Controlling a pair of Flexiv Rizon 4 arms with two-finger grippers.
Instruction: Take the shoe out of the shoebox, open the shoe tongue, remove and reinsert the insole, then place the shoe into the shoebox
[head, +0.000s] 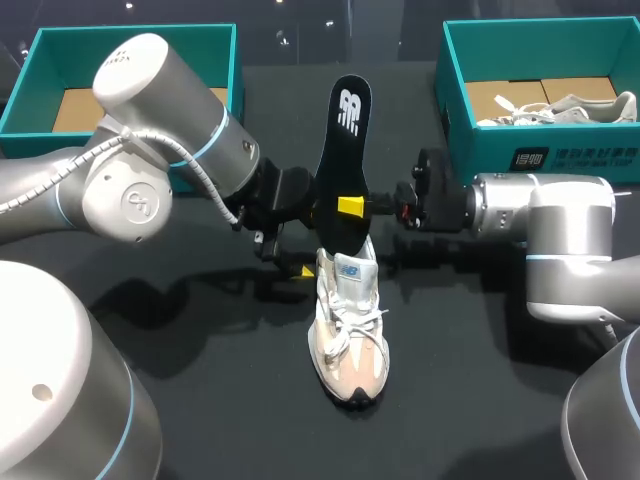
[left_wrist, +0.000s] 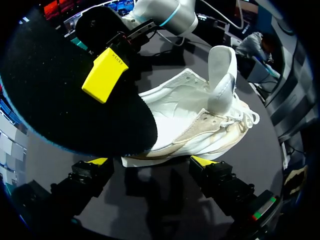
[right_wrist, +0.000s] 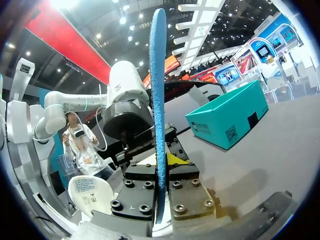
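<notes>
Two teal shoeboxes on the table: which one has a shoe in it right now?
The shoebox at the robot's right: a pale shoe lies inside it. What shows of the left shoebox is only bare brown cardboard floor.

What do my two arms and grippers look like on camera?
The left arm and right arm are silver-grey rounded cylinders with thin light-blue joint rings; a ribbed grey cable runs over the left arm. The left gripper and right gripper are black, blocky, with bright yellow fingertips.
</notes>
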